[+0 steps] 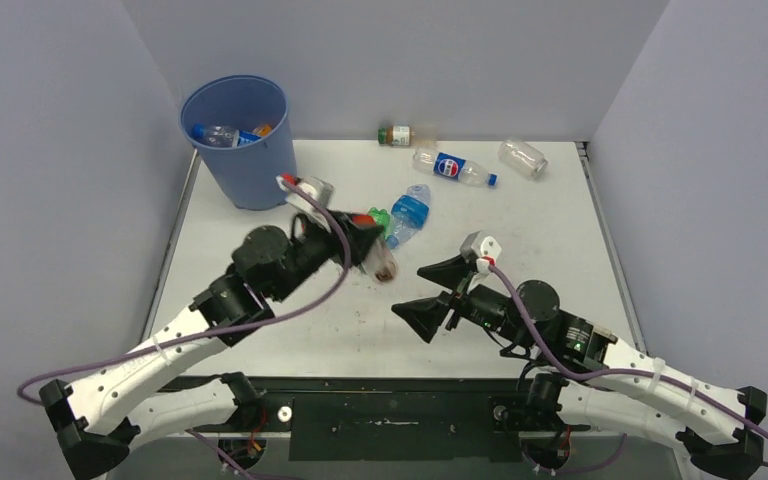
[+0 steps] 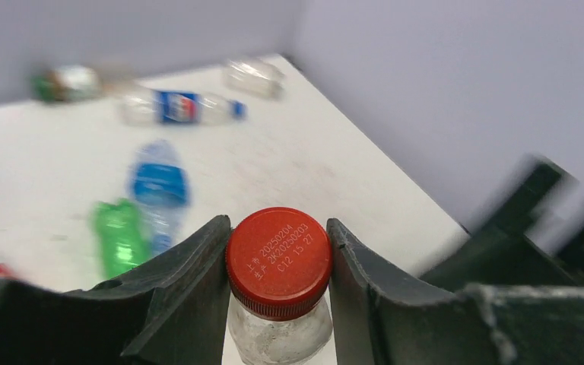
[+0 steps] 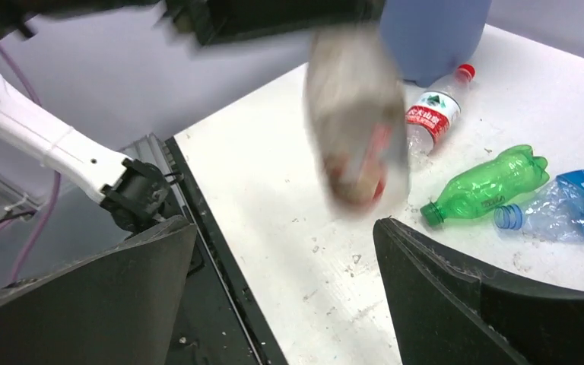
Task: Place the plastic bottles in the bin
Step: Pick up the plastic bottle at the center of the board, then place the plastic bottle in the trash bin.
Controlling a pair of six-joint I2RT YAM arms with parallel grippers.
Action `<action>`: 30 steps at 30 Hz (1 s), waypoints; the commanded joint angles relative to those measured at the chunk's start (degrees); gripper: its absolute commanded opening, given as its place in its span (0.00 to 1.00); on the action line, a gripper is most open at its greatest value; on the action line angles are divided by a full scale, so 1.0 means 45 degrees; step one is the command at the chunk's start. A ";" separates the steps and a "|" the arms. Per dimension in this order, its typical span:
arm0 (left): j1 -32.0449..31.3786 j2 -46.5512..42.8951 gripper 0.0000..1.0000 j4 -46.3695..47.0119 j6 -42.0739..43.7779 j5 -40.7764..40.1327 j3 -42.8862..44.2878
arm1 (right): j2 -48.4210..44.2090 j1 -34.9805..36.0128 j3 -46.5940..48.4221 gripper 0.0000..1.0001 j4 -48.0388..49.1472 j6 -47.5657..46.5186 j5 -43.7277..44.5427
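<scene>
Left gripper (image 2: 279, 228) pinches one red-capped bottle (image 2: 278, 262), stamped 20250204. Right gripper (image 1: 410, 290) gapes wide; one Pepsi bottle (image 1: 455, 167) beyond.

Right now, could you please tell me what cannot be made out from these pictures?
Held bottle: label smeared by motion in the right wrist view; body cut off by the bottom edge in the left wrist view.
Bin: its wall hides deeper contents in the top view.
Green-capped bottle: label blurred in the left wrist view.

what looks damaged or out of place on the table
The blue-labelled bottle beside the green bottle looks crushed, and its cap is missing, leaving the neck open. Small dark specks dirty the table near them.
</scene>
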 commanded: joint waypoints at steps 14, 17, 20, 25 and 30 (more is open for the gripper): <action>1.0407 0.3371 0.00 0.4356 0.1135 -0.2737 0.5543 | -0.2162 -0.0022 -0.2469 0.90 0.1624 0.2233 0.4068; 1.1163 0.4563 0.00 0.5863 0.1044 -0.2751 0.5798 | -0.2073 -0.0021 -0.3074 0.90 0.1616 0.2613 0.4347; 1.1446 0.5827 0.00 0.7483 0.1170 -0.2381 0.6082 | -0.2107 -0.0021 -0.3735 0.90 0.1754 0.2876 0.4269; 1.1472 0.8206 0.00 0.7158 0.2585 -0.2226 0.8051 | -0.2869 -0.0021 -0.4534 0.90 0.1913 0.2610 0.4902; 1.1511 0.9860 0.02 0.6998 0.3646 -0.2413 0.9366 | -0.3456 -0.0024 -0.4665 0.90 0.1718 0.2015 0.5454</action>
